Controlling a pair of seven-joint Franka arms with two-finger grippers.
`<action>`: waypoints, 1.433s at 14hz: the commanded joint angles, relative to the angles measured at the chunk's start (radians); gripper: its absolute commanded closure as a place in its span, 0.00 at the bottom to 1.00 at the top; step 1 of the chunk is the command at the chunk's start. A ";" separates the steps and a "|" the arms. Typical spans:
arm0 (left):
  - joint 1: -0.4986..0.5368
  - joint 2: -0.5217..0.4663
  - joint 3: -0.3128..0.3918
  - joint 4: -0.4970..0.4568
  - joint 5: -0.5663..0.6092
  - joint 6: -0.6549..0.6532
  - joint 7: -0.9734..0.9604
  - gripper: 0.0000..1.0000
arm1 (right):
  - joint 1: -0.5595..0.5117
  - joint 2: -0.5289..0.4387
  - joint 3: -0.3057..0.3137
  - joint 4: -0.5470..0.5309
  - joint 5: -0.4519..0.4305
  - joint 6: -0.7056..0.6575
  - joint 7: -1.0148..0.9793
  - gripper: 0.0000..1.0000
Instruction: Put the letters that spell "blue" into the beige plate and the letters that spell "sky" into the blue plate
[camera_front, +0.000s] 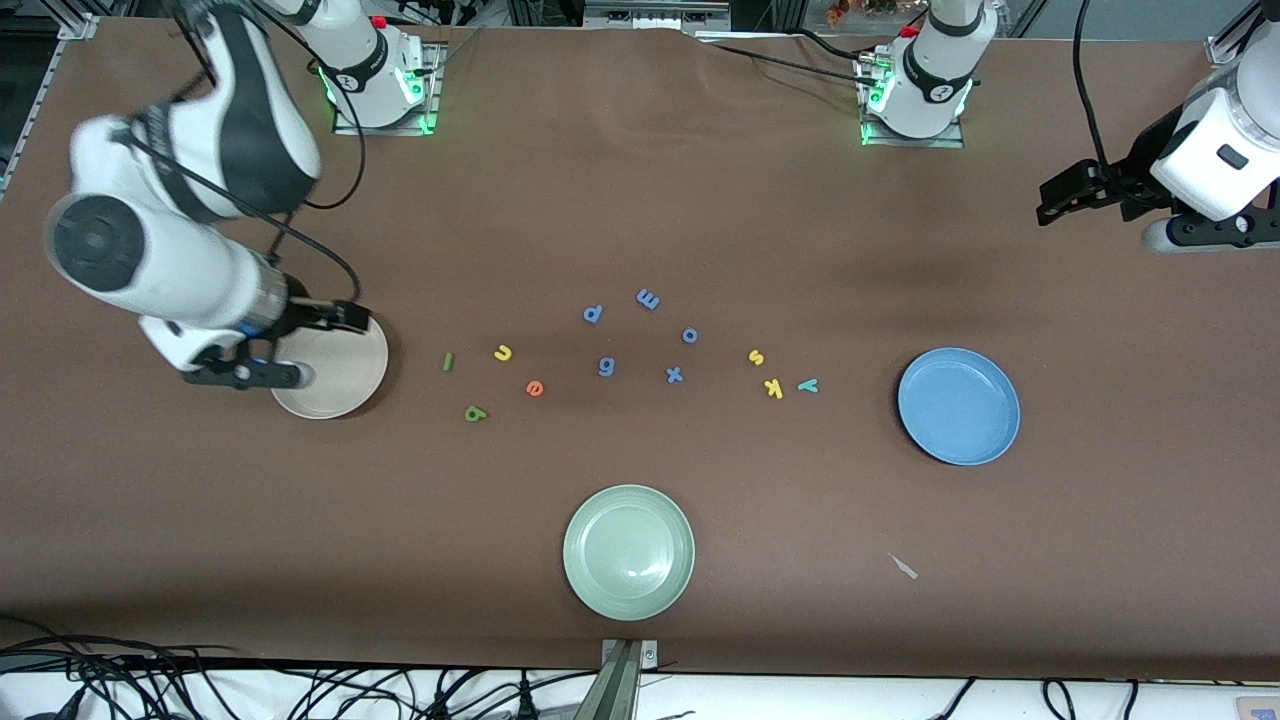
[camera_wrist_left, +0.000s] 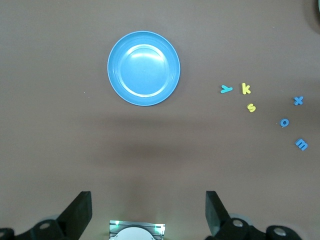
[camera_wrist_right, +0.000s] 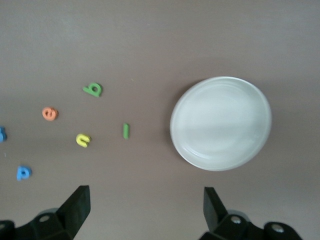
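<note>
The beige plate (camera_front: 350, 385) (camera_wrist_right: 221, 123) lies toward the right arm's end of the table, with my right gripper (camera_front: 325, 347) (camera_wrist_right: 146, 210) open and empty above its edge. Beside it lie the green "l" (camera_front: 448, 362) (camera_wrist_right: 126, 130), yellow "u" (camera_front: 503, 352) (camera_wrist_right: 83, 140), orange "e" (camera_front: 535, 388) (camera_wrist_right: 49, 113) and dark green "b" (camera_front: 476, 413) (camera_wrist_right: 93, 89). The blue plate (camera_front: 958, 406) (camera_wrist_left: 144, 68) lies toward the left arm's end. Next to it are the yellow "s" (camera_front: 756, 357) (camera_wrist_left: 251, 107), yellow "k" (camera_front: 773, 389) (camera_wrist_left: 245, 88) and teal "y" (camera_front: 808, 385) (camera_wrist_left: 226, 89). My left gripper (camera_front: 1105, 215) (camera_wrist_left: 148, 212) hangs open and empty, high over the table's end.
Blue letters lie between the two groups: "p" (camera_front: 593, 313), "m" (camera_front: 648, 298), "o" (camera_front: 690, 335), "g" (camera_front: 606, 366), "x" (camera_front: 674, 375). A pale green plate (camera_front: 628, 551) sits nearest the front camera. A small scrap (camera_front: 903, 566) lies beside it.
</note>
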 joint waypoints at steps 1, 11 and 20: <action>-0.012 0.013 -0.056 0.026 -0.009 -0.017 -0.022 0.00 | 0.035 0.041 -0.005 -0.058 0.022 0.124 0.113 0.00; -0.047 0.148 -0.064 -0.169 -0.021 0.357 -0.006 0.00 | 0.082 0.145 0.010 -0.405 0.022 0.686 0.277 0.00; -0.098 0.363 -0.064 -0.160 -0.009 0.407 -0.002 0.00 | 0.086 0.204 0.021 -0.400 0.021 0.692 0.293 0.40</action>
